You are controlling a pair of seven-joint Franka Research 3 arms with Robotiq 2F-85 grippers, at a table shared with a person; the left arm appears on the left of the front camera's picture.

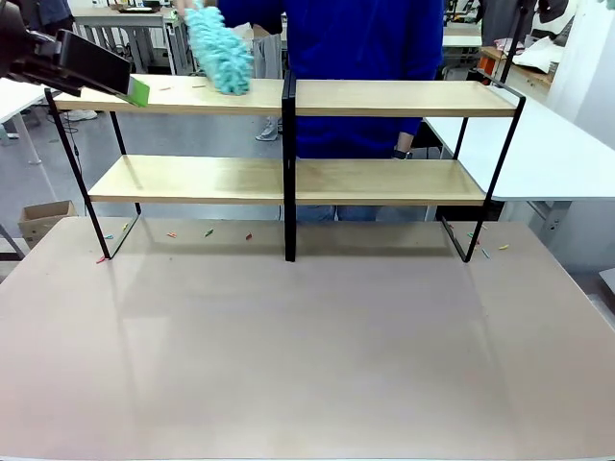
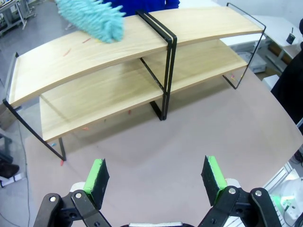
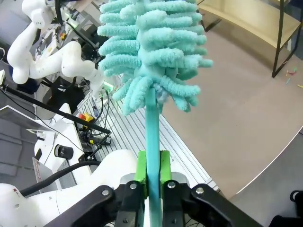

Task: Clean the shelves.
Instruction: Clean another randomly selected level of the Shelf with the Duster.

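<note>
The shelves (image 1: 288,178) stand across the far half of the bench (image 1: 307,365): two light-wood boards in a thin black frame with a black post in the middle, the frame's feet resting on the bench top. A fluffy teal duster (image 1: 219,50) is held over the top board, left of the post. Its handle end runs off the top edge of the front view, where a person's hand holds it. Tiny coloured scraps (image 1: 209,232) lie on the bench under the lower board, with a few more on the top board, too small to identify. Behind the shelves stands a person (image 1: 356,38) in a blue top, cut off above the chest. The left fingers (image 2: 98,176) are spread wide with nothing between them, looking down on the shelves from near their left end. In the front view one green pad (image 1: 139,91) shows right at the left end of the top board; I cannot tell whether it touches. The right fingers (image 3: 140,165) are clamped on the thin handle of a second teal duster (image 3: 151,42), whose head hides much of that view, with a corner of the shelves beyond it at the upper right
</note>
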